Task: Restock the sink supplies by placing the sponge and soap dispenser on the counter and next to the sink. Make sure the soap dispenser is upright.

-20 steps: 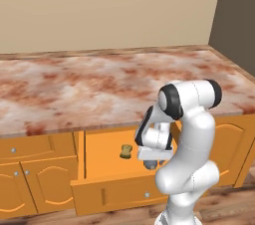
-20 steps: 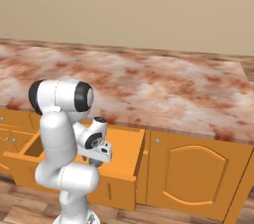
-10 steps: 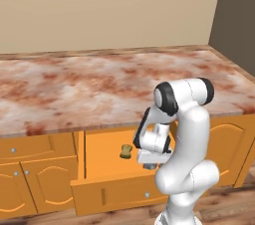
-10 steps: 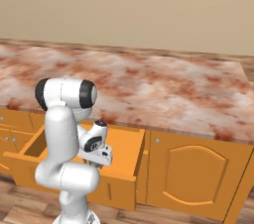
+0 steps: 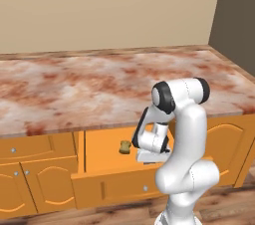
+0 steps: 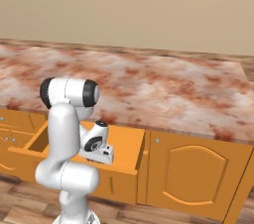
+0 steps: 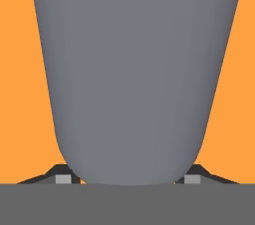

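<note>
A dark grey soap dispenser sits inside an open orange drawer, right between the two dark fingertips of the robot's hand. The jaws sit against its rounded sides, though a firm grip cannot be told. A small tan sponge lies in the same drawer, just beside the hand. Above the drawer runs the marbled reddish tabletop.

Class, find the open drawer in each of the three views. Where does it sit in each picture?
Left base view: open drawer lower centre, below the counter.
Right base view: lower left, below the counter.
Hand view: the orange behind the soap dispenser, probably its inside.
Shared landmark: the counter, in both base views.
</note>
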You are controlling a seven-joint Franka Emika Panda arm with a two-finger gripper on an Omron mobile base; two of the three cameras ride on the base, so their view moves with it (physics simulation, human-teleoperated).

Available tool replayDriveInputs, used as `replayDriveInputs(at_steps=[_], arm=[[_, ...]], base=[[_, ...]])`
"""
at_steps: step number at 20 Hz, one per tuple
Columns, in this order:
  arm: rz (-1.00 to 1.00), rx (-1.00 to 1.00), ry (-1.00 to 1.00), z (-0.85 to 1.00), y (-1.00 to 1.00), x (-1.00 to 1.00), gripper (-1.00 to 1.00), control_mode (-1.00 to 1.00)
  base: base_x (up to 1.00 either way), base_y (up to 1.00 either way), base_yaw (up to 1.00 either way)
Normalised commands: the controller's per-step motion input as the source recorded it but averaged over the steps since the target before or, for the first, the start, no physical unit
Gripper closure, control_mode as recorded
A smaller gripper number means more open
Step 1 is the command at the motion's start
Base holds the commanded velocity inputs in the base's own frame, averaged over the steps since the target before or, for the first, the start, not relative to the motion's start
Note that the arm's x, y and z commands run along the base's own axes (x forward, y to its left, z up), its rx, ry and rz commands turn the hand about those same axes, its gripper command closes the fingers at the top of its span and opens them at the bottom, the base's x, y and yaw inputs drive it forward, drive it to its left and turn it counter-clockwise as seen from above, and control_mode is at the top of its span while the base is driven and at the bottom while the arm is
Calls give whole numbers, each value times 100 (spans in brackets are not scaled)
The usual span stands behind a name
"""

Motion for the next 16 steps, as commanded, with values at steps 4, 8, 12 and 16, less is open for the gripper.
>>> replayDriveInputs(at_steps=[4, 8, 12, 16], arm=[[0, 0, 0, -14, 0, 0, 100, -100], [0, 0, 0, -8, 0, 0, 100, -100], [0, 0, 0, 0, 0, 0, 100, -100], [0, 0, 0, 0, 0, 0, 100, -100]], base=[[0, 0, 0], [0, 0, 0], [0, 0, 0], [0, 0, 0]])
